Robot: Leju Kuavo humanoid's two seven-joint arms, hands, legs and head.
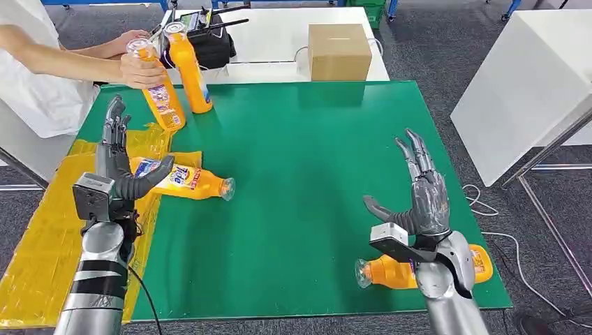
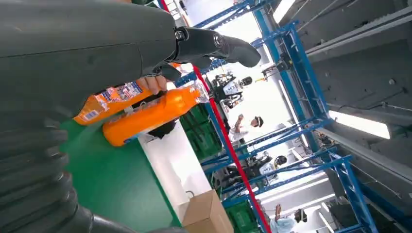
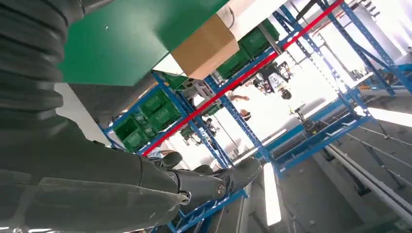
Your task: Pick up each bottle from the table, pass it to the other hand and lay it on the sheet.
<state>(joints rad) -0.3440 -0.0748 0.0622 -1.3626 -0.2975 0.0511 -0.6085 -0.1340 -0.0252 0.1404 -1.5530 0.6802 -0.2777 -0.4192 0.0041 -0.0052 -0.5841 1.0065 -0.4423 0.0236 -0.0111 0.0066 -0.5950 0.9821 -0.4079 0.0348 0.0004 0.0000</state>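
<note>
Bottles on the green desk (image 1: 307,139), both robot hands released and holding nothing.

One orange bottle (image 1: 187,180) lies on its side, its base on the yellow sheet (image 1: 42,237), just beside the left hand (image 1: 115,164), whose fingers are spread. Another bottle (image 1: 398,271) lies near the desk's front edge, partly hidden under the right hand (image 1: 419,199), which is raised with fingers apart. At the far corner a person's hand (image 1: 139,70) holds a tilted bottle (image 1: 159,91) beside an upright one (image 1: 188,66). A cardboard box (image 1: 338,50) sits on the white table behind.
</note>
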